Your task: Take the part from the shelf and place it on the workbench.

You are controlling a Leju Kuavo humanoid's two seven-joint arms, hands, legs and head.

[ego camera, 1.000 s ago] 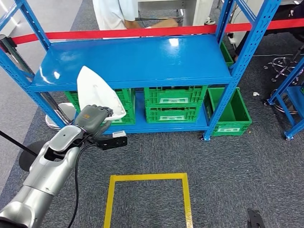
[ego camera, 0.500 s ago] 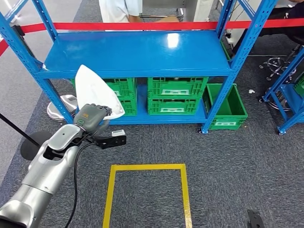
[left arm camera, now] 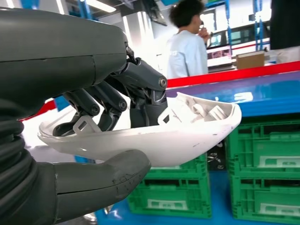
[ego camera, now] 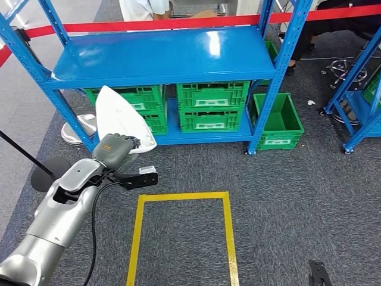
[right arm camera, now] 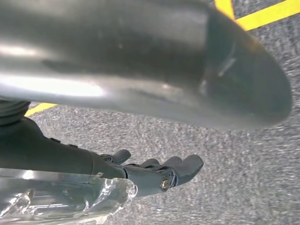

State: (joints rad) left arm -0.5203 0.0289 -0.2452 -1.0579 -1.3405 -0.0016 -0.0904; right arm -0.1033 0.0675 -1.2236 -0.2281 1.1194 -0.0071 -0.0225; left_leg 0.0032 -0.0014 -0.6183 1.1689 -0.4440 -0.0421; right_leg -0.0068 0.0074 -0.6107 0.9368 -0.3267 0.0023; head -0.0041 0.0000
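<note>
The part (ego camera: 119,116) is a white, pointed plastic shell. My left hand (ego camera: 114,150) holds it by its near edge, in the air in front of the blue shelf (ego camera: 157,56). In the left wrist view the dark fingers (left arm camera: 106,98) lie inside the hollow of the part (left arm camera: 176,140) and the thumb (left arm camera: 106,176) presses under it. My right hand (right arm camera: 155,171) hangs above the grey carpet with its fingers stretched out and nothing in them.
Green crates (ego camera: 211,107) fill the lower shelf, and one open crate (ego camera: 271,122) stands on the floor beside the post. A yellow taped square (ego camera: 182,196) marks the carpet ahead. A red barrier tape (ego camera: 180,24) and a person (ego camera: 143,7) are behind the shelf. Another blue rack (ego camera: 355,101) stands at the right.
The whole view has shifted: the shelf now lies a little further left and away, so the camera moved. My left hand keeps hold of the white part in the same pose.
</note>
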